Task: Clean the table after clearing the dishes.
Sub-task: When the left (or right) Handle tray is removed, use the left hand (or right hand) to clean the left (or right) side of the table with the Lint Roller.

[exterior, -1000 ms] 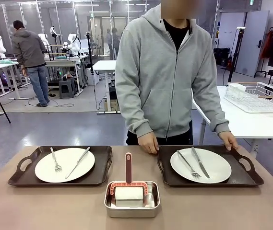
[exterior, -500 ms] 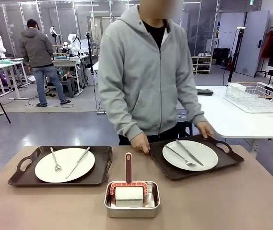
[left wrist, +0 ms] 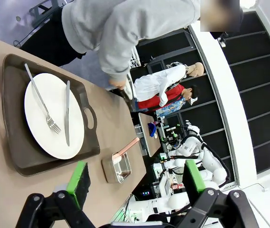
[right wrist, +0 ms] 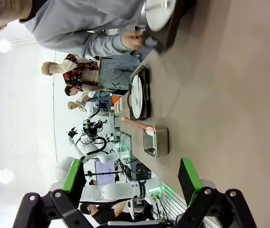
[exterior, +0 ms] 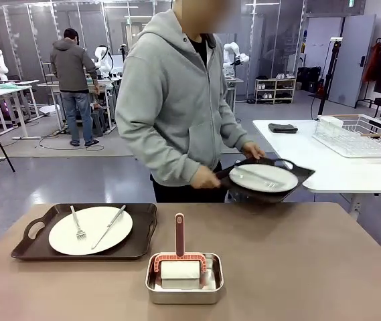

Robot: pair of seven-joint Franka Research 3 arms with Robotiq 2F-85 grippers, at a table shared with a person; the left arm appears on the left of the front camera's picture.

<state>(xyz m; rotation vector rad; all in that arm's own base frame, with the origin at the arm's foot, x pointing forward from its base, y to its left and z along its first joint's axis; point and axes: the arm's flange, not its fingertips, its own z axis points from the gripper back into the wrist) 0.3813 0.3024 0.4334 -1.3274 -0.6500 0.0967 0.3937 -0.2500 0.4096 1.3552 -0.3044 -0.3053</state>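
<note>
1. Where the left wrist view looks along its own fingers, the left gripper stands spread wide, with nothing between its green pads, above the table.
2. The right gripper is likewise spread and empty, over bare tan tabletop.
3. Nearest on the table, at the middle, sits a steel pan. It holds a white block and a tool whose pink handle points toward the far side.
4. Just beyond it to the left, a dark brown tray rests flat on the table. It bears a white plate with a fork and a knife lying apart on it.
5. At the far edge, a person in a grey hoodie holds the second tray clear of the table, off to the right. One hand is at its nearer end and the other hand at its far side. The second plate rides on it with cutlery across it.
6. Farther right stands a white table with a wire rack on it.
</note>
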